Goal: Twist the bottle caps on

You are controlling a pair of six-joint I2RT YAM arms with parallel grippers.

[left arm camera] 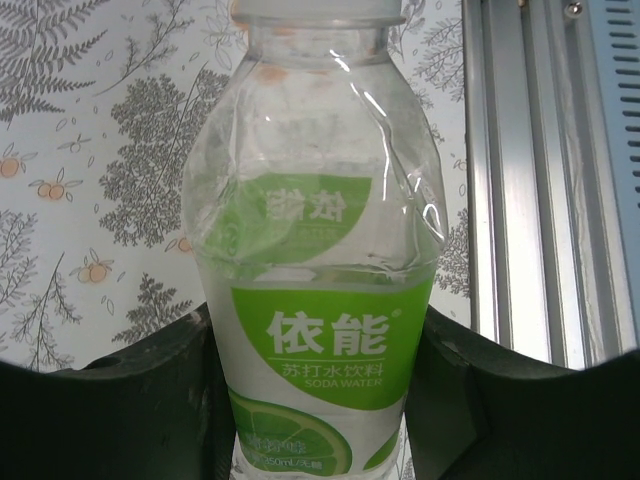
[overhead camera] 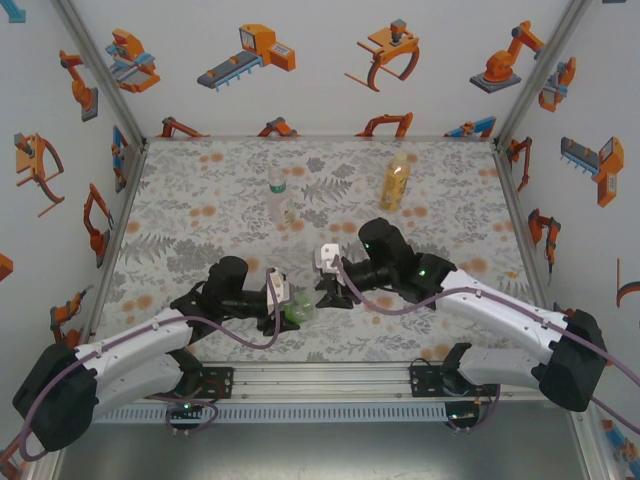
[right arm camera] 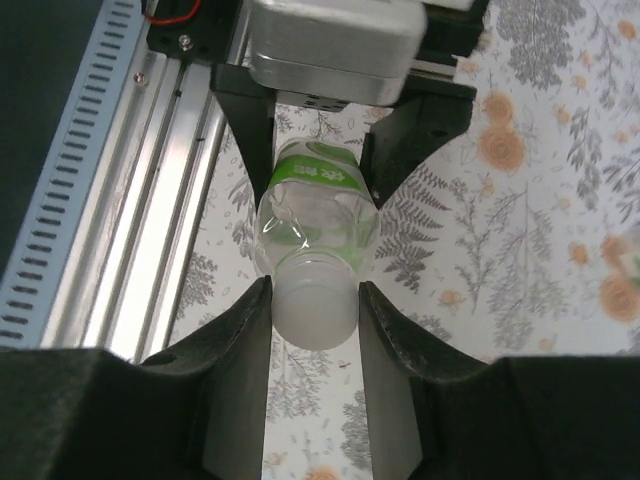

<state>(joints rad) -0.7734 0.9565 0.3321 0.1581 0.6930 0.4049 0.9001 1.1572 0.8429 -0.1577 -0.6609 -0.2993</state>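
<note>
Fern-patterned mat (overhead camera: pixel 200 200), left claw (left arm camera: pixel 320 390) clamping green-labelled bottle (left arm camera: pixel 315 250), right claw (right arm camera: pixel 313 300) pinching cap (right arm camera: pixel 312 318)

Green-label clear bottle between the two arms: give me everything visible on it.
The clear bottle is thin, dented transparent plastic with a green-and-white label reading SODA WATER. A whitish cap sits on its neck. The left pincer clamps the labelled body; the right pincer is shut on the cap. It is held over the near edge of the patterned mat, neck toward the right arm.
</note>
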